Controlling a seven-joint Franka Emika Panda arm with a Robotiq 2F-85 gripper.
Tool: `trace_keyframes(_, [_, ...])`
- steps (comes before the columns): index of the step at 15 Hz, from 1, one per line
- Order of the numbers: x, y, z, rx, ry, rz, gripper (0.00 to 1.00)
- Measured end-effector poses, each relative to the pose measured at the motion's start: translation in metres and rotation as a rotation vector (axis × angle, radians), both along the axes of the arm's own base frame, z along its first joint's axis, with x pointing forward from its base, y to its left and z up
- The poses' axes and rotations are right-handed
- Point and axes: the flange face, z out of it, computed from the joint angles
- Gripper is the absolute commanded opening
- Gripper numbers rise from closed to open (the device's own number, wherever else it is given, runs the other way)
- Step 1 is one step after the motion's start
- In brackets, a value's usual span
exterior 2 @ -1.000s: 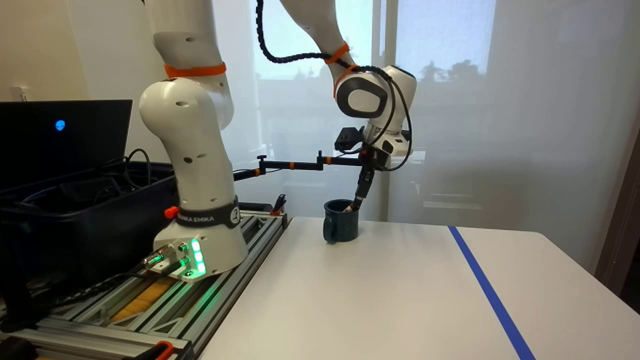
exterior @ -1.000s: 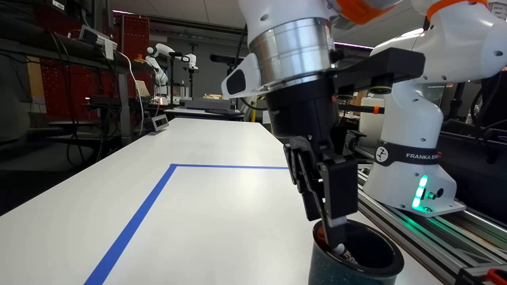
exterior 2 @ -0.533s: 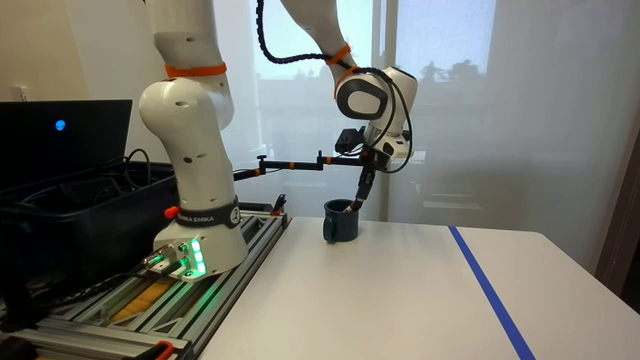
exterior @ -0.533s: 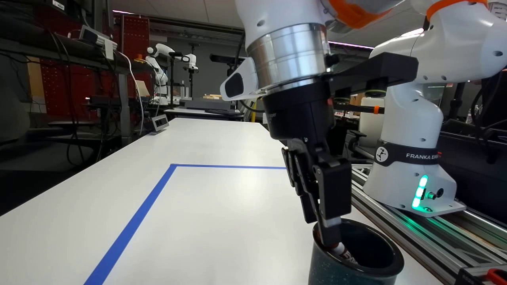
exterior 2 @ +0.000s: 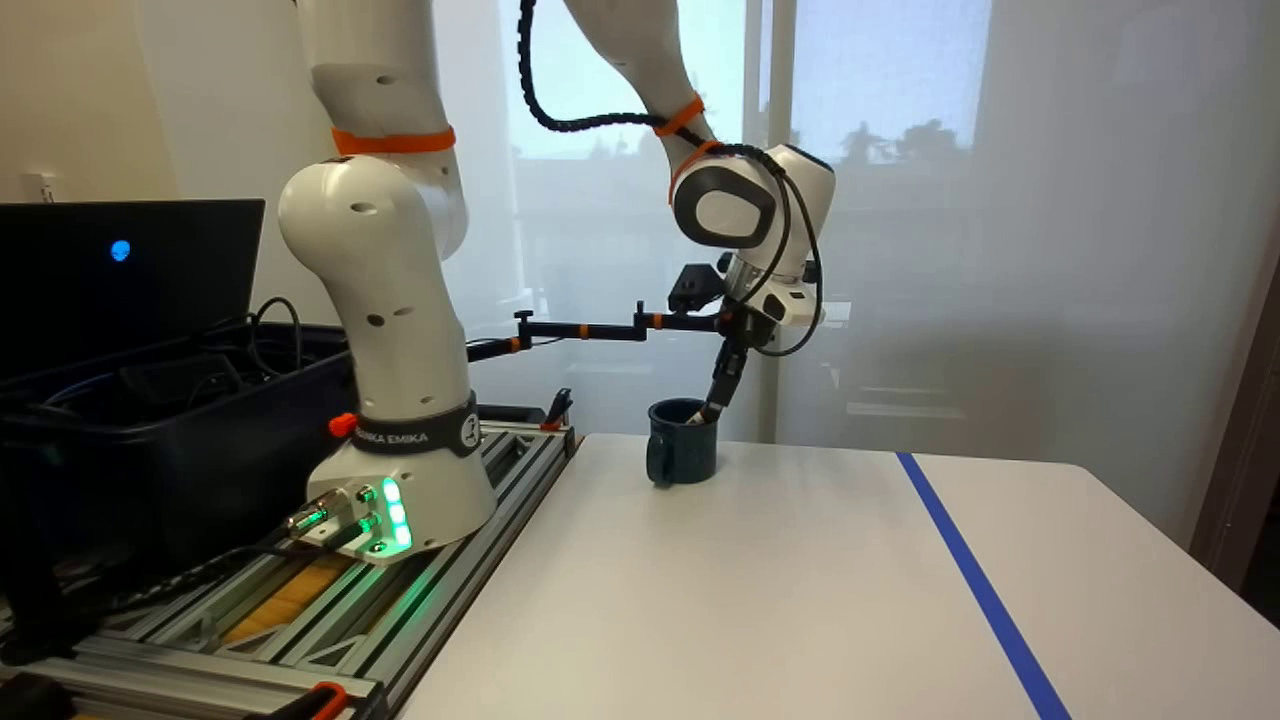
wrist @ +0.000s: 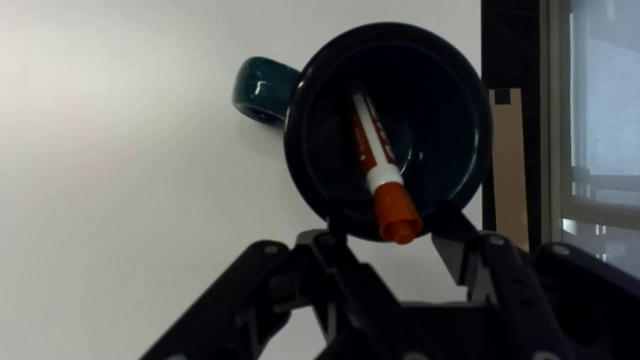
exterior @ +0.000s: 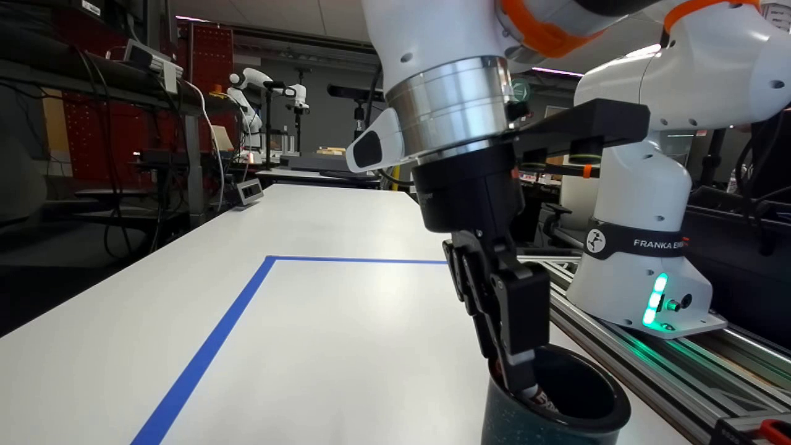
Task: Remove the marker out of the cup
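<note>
Gripper (wrist: 392,220) at the mouth of the cup (exterior 2: 692,455), tilted. Jaws apart: a finger (wrist: 452,220) either side of the marker (wrist: 384,175) at its orange cap, gaps showing on both sides in the wrist view. Can't tell if the tips dip below the rim.

Marker's in the cup, leaning. Cap end up over the rim on the gripper side; other end down inside, last bit lost in shadow. White collar under the cap, then dark red body with a white stripe and lettering.

Cup: dark teal, thick rim, speckled outside, upright on the white table (exterior 2: 800,580) near its far edge in an exterior view. Handle (exterior 2: 659,458) sticks out clear of the fingers, upper left in the wrist view.

Further out: blue tape (exterior 2: 981,590) on the tabletop, well apart from the cup. Arm base (exterior 2: 430,480) on aluminium rails (exterior 2: 440,610), green lights (exterior 2: 396,512) lit. Past it a black bin (exterior 2: 150,490) with a looped cable (exterior 2: 298,338) and dark gear (exterior 2: 180,385) in it, too dim to sort out. Laptop lid (exterior 2: 130,290) with a blue logo stands up at the bin; inside or behind, can't tell.
</note>
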Motion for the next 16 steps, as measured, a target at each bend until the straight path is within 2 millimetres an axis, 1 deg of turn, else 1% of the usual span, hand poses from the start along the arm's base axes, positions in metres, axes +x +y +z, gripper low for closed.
trace_keyframes(1, [0.0003, -0.0006, 0.0, 0.0, 0.0, -0.001, 0.39])
trace_keyframes(2, [0.0005, -0.0008, 0.0, 0.0, 0.0, -0.002, 0.34])
trace_keyframes(3, [0.0006, -0.001, 0.0001, 0.0, 0.0, -0.003, 0.33])
trace_keyframes(4, [0.0007, -0.0011, 0.0001, 0.0, -0.001, -0.003, 0.36])
trace_keyframes(5, [0.0007, -0.0011, 0.0001, 0.0, -0.001, -0.003, 0.33])
trace_keyframes(6, [0.001, -0.0013, 0.0003, 0.001, -0.001, -0.003, 0.36])
trace_keyframes(7, [0.001, -0.0012, 0.0003, 0.001, -0.001, -0.003, 0.35])
trace_keyframes(8, [0.0011, -0.0012, 0.0004, 0.001, -0.002, -0.003, 0.38])
trace_keyframes(10, [0.0012, -0.0009, 0.0006, 0.001, -0.002, -0.002, 0.39])
trace_keyframes(11, [0.0013, -0.0006, 0.0008, 0.001, -0.003, -0.001, 0.35])
trace_keyframes(12, [0.0014, -0.0005, 0.0008, 0.001, -0.003, -0.001, 0.2])
trace_keyframes(14, [0.0015, -0.0005, 0.0009, 0.002, -0.004, -0.001, 0.14])
trace_keyframes(15, [0.0015, -0.0005, 0.0009, 0.002, -0.004, -0.002, 0.04])
trace_keyframes(16, [0.0017, -0.0006, 0.001, 0.002, -0.005, -0.002, 0.0])
